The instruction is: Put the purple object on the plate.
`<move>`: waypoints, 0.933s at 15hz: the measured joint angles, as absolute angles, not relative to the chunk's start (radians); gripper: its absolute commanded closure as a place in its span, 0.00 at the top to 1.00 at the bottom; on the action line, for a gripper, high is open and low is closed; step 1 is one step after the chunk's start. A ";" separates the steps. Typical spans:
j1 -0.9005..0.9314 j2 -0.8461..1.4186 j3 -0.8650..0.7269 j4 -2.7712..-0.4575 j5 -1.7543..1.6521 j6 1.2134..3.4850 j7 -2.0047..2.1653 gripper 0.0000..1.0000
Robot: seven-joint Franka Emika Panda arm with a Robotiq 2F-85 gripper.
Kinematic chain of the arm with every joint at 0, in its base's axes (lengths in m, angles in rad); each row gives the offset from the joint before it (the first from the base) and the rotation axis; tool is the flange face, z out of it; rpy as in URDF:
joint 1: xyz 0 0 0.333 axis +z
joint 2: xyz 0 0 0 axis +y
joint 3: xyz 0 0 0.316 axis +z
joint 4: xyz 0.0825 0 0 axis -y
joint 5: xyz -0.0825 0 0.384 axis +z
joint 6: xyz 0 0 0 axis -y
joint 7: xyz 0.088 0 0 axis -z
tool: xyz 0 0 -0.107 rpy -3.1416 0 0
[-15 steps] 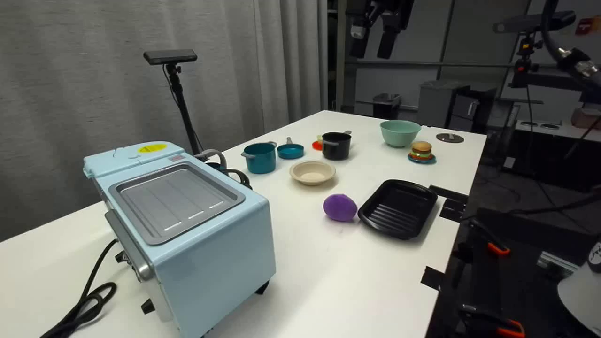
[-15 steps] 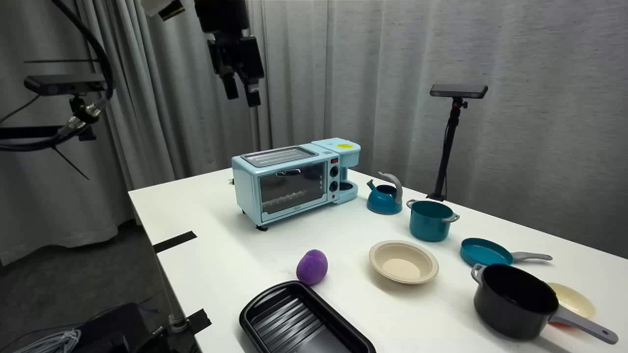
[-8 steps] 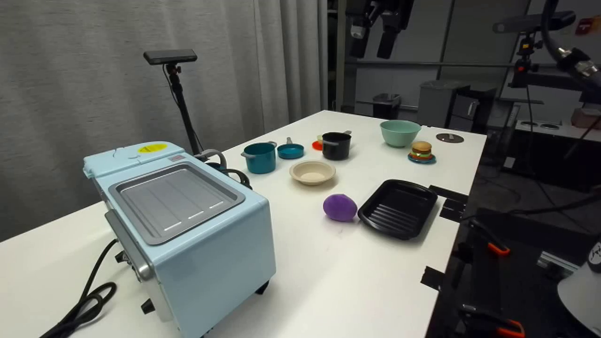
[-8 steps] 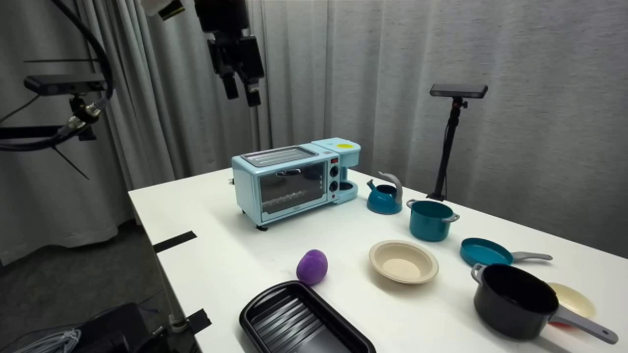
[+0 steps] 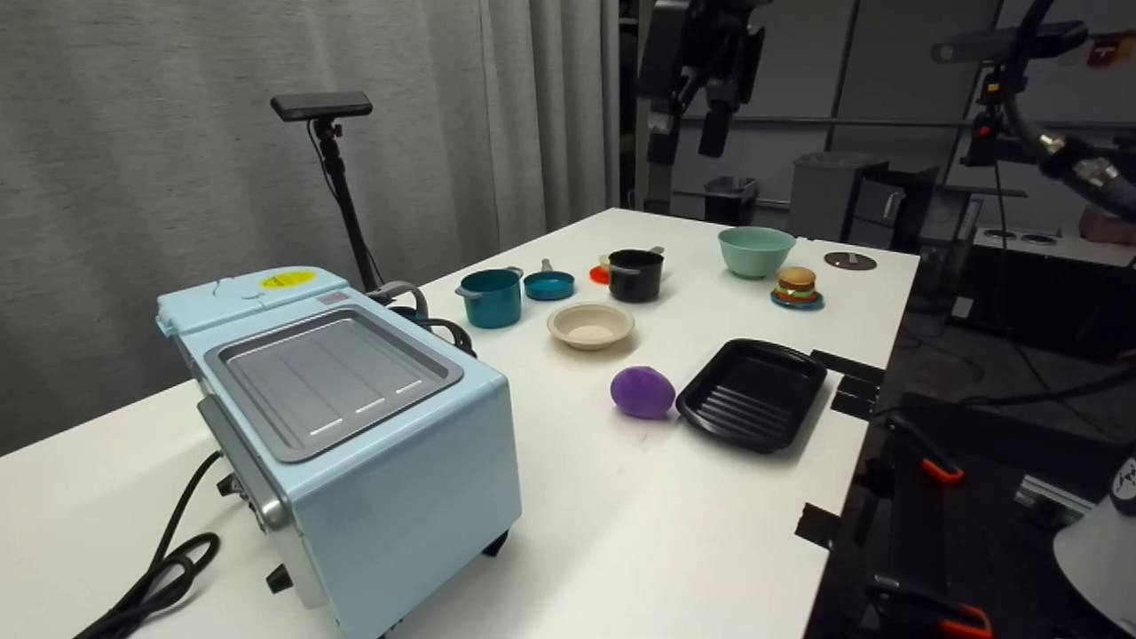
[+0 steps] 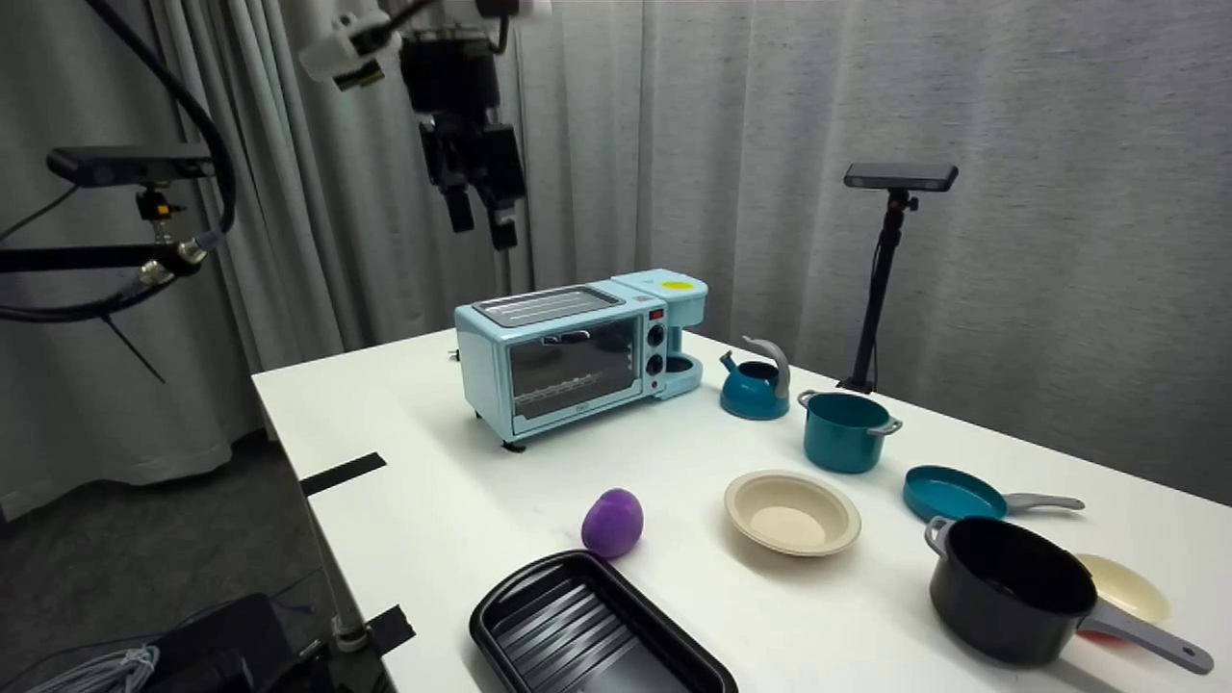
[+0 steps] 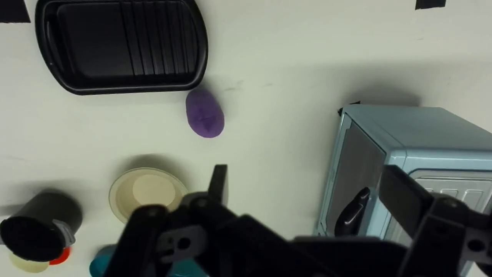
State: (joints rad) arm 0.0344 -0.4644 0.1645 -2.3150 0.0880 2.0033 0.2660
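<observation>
The purple object [image 5: 642, 392] is a small egg-shaped lump on the white table. It touches or nearly touches a corner of the black tray, and it also shows in an exterior view [image 6: 612, 525] and in the wrist view [image 7: 205, 112]. The plate [image 5: 591, 326] is a shallow round cream dish, a short way from the purple object; it also shows in an exterior view [image 6: 792, 514] and, partly behind a finger, in the wrist view [image 7: 148, 188]. My gripper [image 5: 688, 146] hangs high above the table, open, with nothing between its fingers [image 7: 220, 179]. It also shows in an exterior view [image 6: 483, 226].
A black ridged tray [image 5: 754, 395] lies beside the purple object. A light blue toaster oven [image 6: 568, 356] stands on the table. A teal pot [image 6: 847, 433], a teal pan [image 6: 953, 495] and a black pot [image 6: 1011, 592] stand beyond the plate. A mint bowl [image 5: 756, 252] and toy burger [image 5: 796, 284] stand farther off.
My gripper stays about still between the two earlier moments, then moves down a little by now. It stays open. The purple object and the plate have not moved.
</observation>
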 measured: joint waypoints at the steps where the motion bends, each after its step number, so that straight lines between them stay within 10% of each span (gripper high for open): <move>1: 0.034 -0.421 0.174 -2.331 0.081 2.045 0.267 1.00; 14: 0.031 0.067 0.106 -2.371 -0.254 2.331 0.401 1.00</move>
